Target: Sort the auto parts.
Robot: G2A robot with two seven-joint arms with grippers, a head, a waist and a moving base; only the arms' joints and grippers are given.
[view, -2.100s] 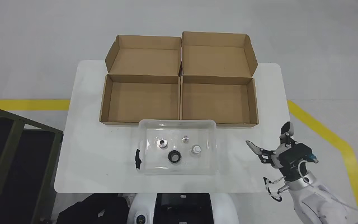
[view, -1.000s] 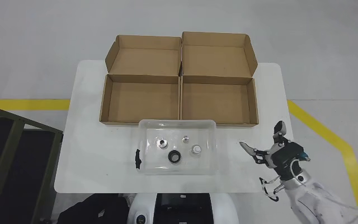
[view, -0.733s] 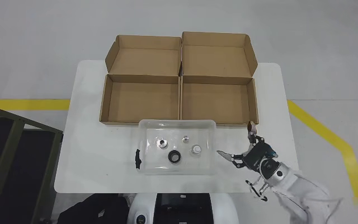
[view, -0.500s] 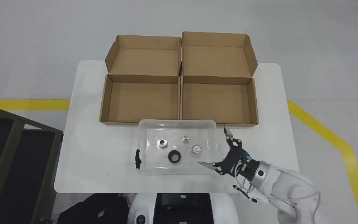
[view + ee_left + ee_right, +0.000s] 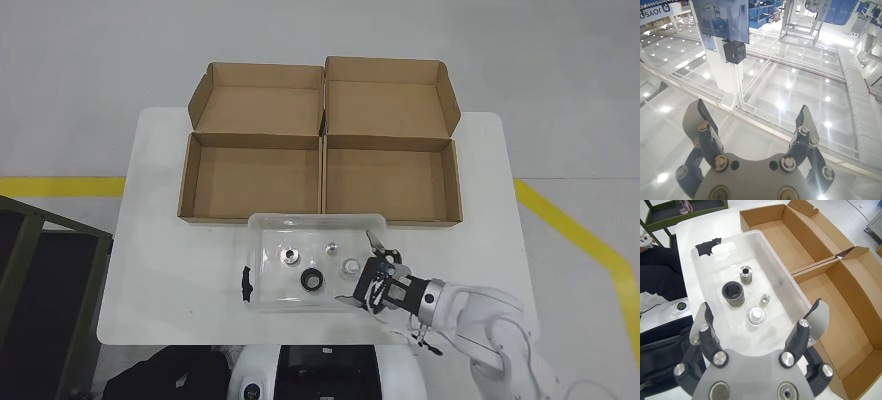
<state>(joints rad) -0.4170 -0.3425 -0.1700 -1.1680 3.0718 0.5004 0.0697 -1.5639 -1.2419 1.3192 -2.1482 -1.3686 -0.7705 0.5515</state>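
Note:
A clear plastic bin (image 5: 316, 217) stands near the table's front edge. In it are a steel cylinder with a hole (image 5: 745, 274), a dark ring bearing (image 5: 733, 293), a small silver stud (image 5: 765, 298) and a white-capped disc (image 5: 755, 316). My right gripper (image 5: 762, 305) hangs open above the bin's right end (image 5: 357, 270), nothing between its fingers, with the white-capped disc (image 5: 351, 266) just below. My left gripper (image 5: 752, 105) is open and empty, pointing up at a ceiling.
Two open cardboard boxes stand side by side behind the bin, the left box (image 5: 250, 180) and the right box (image 5: 388, 182), both empty. A strip of black tape (image 5: 245, 283) sticks to the bin's left end. Bare white table (image 5: 160, 250) lies on either side.
My right arm has swung left from the table's right front edge to above the bin's right end, staying open. The parts have not moved.

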